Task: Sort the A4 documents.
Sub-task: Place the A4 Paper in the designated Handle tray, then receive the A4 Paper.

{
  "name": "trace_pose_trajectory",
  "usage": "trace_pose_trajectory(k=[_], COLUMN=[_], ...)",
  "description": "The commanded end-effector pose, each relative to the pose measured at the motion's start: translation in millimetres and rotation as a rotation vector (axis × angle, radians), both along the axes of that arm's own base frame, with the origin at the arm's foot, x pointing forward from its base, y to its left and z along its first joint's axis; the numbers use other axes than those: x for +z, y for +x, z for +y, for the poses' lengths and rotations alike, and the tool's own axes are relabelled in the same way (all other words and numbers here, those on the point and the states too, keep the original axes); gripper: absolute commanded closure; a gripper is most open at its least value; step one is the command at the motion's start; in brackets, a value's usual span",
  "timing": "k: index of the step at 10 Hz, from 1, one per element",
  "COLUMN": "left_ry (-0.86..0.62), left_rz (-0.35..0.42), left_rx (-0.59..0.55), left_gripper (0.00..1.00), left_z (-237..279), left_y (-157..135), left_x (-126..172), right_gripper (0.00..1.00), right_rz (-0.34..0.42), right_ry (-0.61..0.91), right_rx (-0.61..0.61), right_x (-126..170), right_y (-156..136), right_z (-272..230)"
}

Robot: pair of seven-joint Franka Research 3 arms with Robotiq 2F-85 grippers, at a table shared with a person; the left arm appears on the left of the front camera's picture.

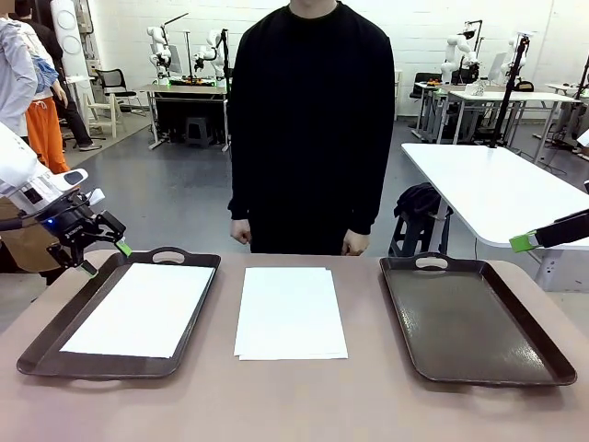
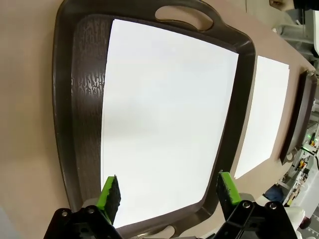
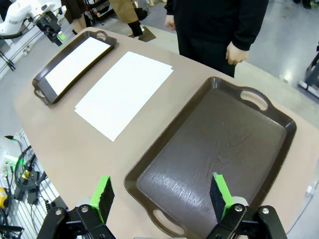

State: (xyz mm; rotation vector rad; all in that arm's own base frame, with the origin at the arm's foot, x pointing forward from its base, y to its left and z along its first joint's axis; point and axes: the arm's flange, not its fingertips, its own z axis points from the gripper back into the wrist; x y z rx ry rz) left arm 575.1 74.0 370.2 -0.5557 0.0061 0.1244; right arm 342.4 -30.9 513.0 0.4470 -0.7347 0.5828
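While the left gripper [image 1: 106, 258] hovers spread at the left tray's [image 1: 37, 354] far corner, one A4 sheet [image 1: 143, 308] lies inside it; the other A4 documents [image 1: 290, 313] lie mid-table. Its wrist view shows green pads [image 2: 110, 195] apart above that sheet. The right gripper [image 3: 159, 196] gapes over the right tray [image 3: 214, 149].

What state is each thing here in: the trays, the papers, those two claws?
left tray: lies flat, one white sheet inside
stack of sheets: flat on the table between the trays
right tray: lies flat, no sheet inside
left gripper: open, holding nothing
right gripper: open, holding nothing
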Motion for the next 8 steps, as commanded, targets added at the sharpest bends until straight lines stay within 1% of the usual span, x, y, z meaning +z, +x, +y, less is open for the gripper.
trace_pose_trajectory(k=[1, 8], left_ry=[0.015, 0.015], left_rz=[-0.003, -0.003], left_rx=[-0.011, -0.011], left_gripper=[0.00, 0.00], left_z=[1.6, 1.6], left_y=[3.5, 3.5], left_x=[-0.4, -0.4], right_gripper=[0.00, 0.00], right_rz=[0.003, 0.003], right_ry=[0.018, 0.018], right_rx=[0.010, 0.010], right_x=[-2.3, -2.3], right_y=[1.5, 1.5], right_z=[-0.4, -0.4])
